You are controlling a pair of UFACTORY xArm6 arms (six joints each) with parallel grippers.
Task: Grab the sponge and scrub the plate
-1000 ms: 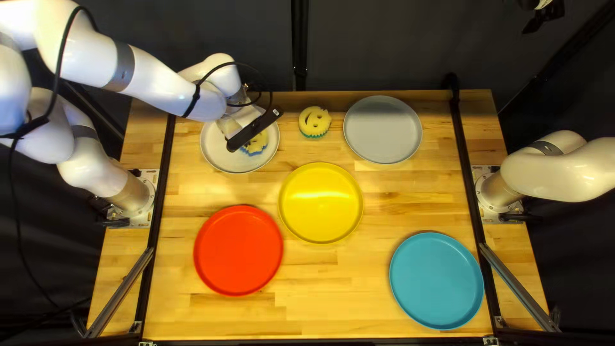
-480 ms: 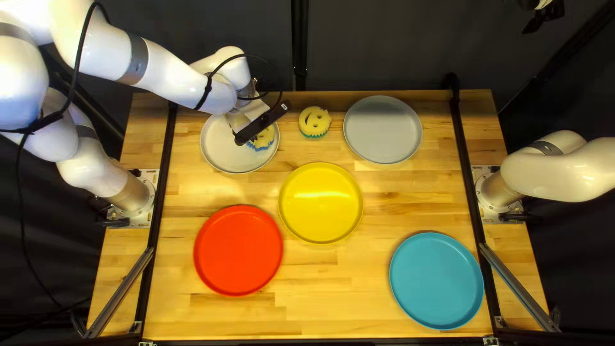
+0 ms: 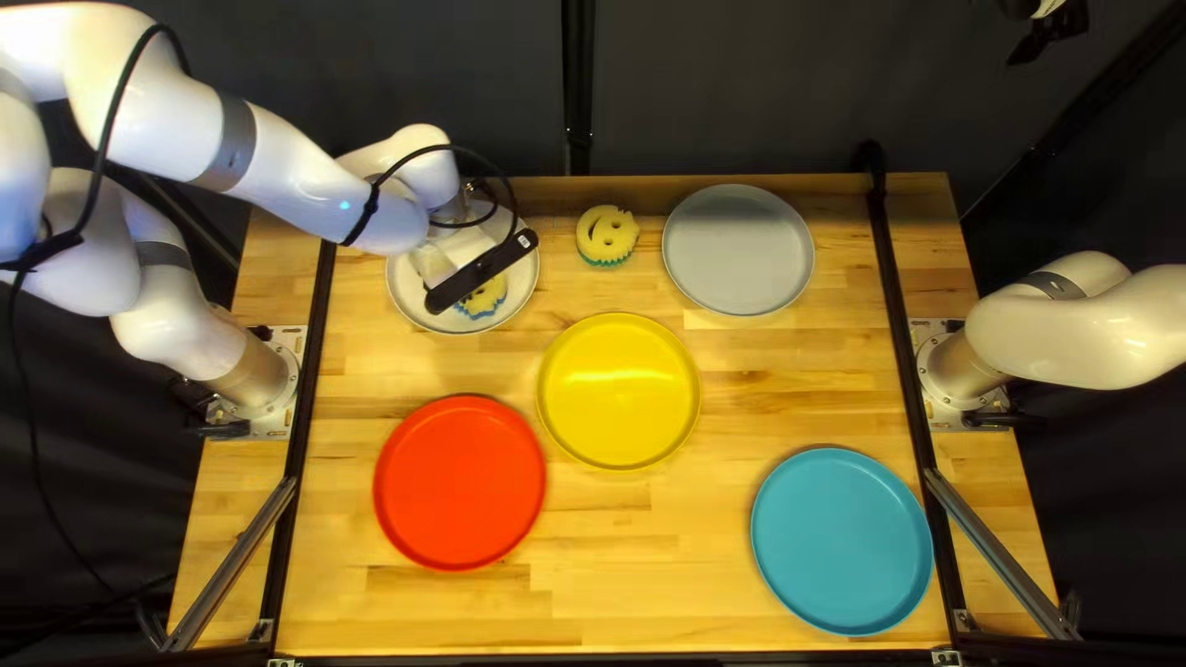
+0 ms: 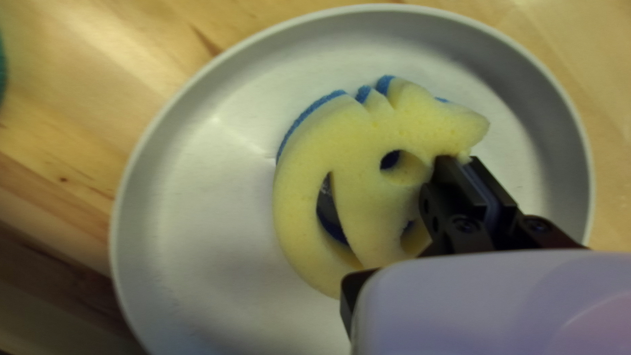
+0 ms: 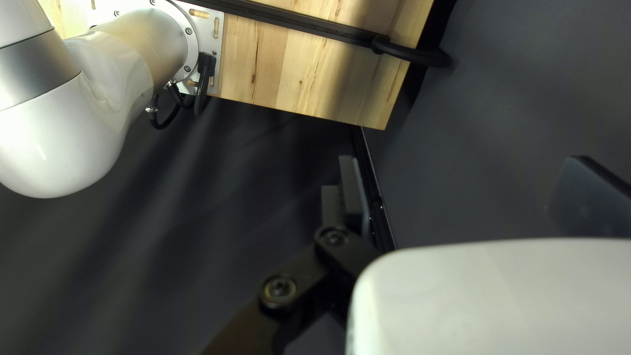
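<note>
The blue plate (image 3: 841,540) lies near right, the red plate (image 3: 458,483) near left, the yellow plate (image 3: 619,392) mid-table, the grey plate (image 3: 739,250) far, right of centre, the white plate (image 3: 403,293) far left. My right gripper (image 3: 1050,35), past the far right corner, is wide open; my left gripper (image 3: 481,271) appears to pinch the yellow sponge (image 4: 355,144) on the white plate.

To the right of the left pincer (image 3: 482,269) lie another smiley sponge (image 3: 607,235) and a grey plate (image 3: 739,250). Nearer the counter's (image 3: 643,562) near edge sit a yellow plate (image 3: 618,392), a red plate (image 3: 460,482) and a blue plate (image 3: 841,541) (that one farthest from the pincer).
</note>
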